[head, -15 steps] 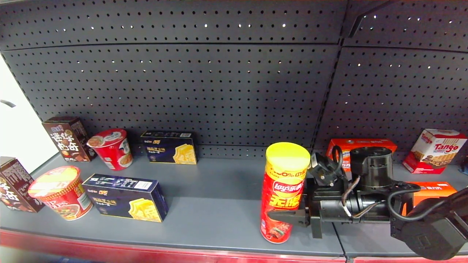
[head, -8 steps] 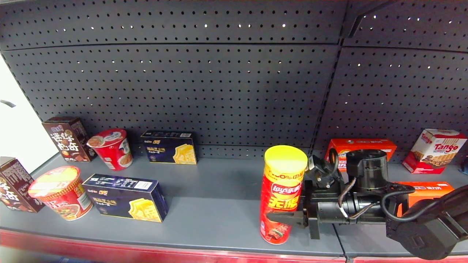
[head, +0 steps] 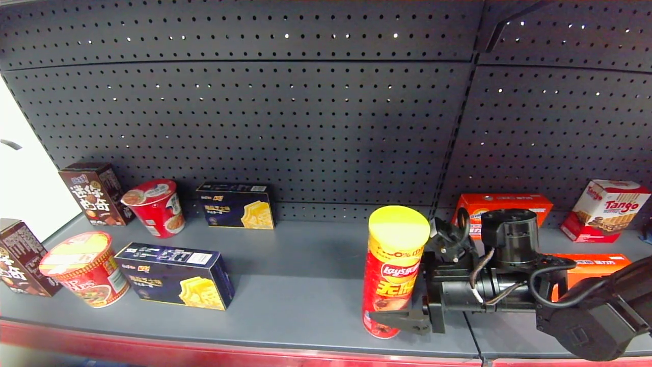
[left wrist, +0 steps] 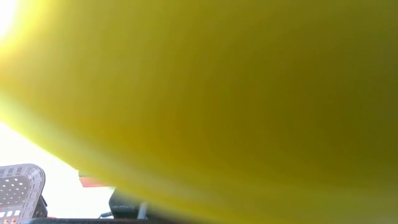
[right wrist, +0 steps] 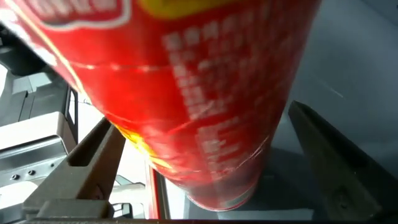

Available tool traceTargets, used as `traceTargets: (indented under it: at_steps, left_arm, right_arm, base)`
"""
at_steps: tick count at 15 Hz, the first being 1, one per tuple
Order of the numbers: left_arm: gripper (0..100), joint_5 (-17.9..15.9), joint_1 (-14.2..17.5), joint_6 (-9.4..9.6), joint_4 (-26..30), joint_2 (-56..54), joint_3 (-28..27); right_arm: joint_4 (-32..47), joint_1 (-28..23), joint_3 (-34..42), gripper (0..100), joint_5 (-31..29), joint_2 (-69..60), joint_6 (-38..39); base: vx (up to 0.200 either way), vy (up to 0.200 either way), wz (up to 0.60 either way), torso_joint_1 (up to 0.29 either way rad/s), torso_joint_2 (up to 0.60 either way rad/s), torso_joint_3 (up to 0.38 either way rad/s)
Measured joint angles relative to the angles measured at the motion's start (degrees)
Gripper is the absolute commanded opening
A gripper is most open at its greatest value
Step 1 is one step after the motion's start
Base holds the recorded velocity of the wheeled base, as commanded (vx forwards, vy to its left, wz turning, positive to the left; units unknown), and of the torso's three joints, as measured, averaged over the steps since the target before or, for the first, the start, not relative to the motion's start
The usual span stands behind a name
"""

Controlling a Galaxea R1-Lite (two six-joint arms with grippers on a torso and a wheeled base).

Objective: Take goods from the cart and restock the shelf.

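Note:
A tall red chips can [head: 393, 272] with a yellow lid stands upright near the front edge of the grey shelf [head: 300, 285]. My right gripper [head: 379, 306] reaches in from the right, low around the can. Its near finger [head: 400, 321] lies in front of the can's base and the far finger is hidden behind the can. In the right wrist view the can [right wrist: 205, 93] sits between the spread fingers [right wrist: 93, 155] of the right gripper [right wrist: 202, 118], with a gap on one side, so it is open. A blurred yellow surface [left wrist: 217, 93] lies close before the left wrist camera.
Navy boxes [head: 175, 275], red noodle cups [head: 86, 267] and brown boxes [head: 94, 193] stand on the shelf's left. Orange boxes [head: 501, 204] and a white and red wafer box [head: 606, 209] sit behind and to the right of my arm. Bare shelf lies between the navy boxes and the can.
The can has sunk a little and its label has turned slightly. My right gripper's near finger has dropped away from the can's side towards the shelf front, so the fingers have spread.

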Motion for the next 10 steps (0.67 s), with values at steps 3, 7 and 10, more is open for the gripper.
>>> traceTargets:
  at_steps: [3, 7, 10]
  left_arm:
    - [0, 0.04, 0.00, 0.00, -0.05, 0.00, -0.17]
    - [0, 0.06, 0.01, 0.00, -0.02, 0.00, -0.48]
    - [0, 0.00, 0.01, 0.00, -0.07, 0.00, -0.30]
  right_arm:
    - [0.01, -0.05, 0.38, 100, -0.02, -0.24, -0.13]
    - [0.01, -0.68, 1.56, 100, -0.04, -1.43, -0.24]
    - [0.01, -1.05, 3.46, 100, -0.04, -3.06, -0.22]
  base:
    - [0.000, 0.000, 0.00, 0.000, 0.00, 0.000]
    - [0.000, 0.000, 0.00, 0.000, 0.00, 0.000]
    - [0.000, 0.000, 0.00, 0.000, 0.00, 0.000]
